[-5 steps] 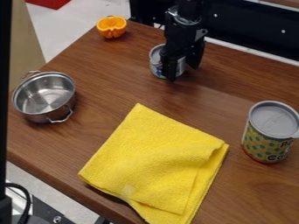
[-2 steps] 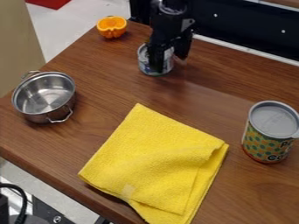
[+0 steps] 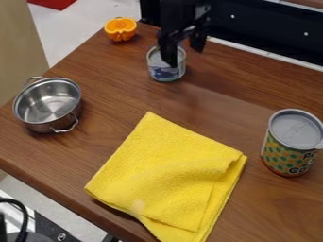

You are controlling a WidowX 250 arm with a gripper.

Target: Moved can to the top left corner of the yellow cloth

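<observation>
Yellow cloth (image 3: 161, 170), near the tabletop's (image 3: 95, 146) near edge: reference for the placement. Beyond its top left corner, off the fabric, stands the small can (image 3: 165, 73), toward the tabletop's far edge; placement is probably complete if "to" means beside the corner (if it means upon it, a transfer remains). The gripper (image 3: 184, 56) has its fingers spread about the can, pinching nothing; withdrawal likely remains. Containers: patterned can (image 3: 287, 157), lidded, contents hidden; steel pot (image 3: 44, 126), by the left edge, open, bare metal within; small can, contents indeterminable.
</observation>
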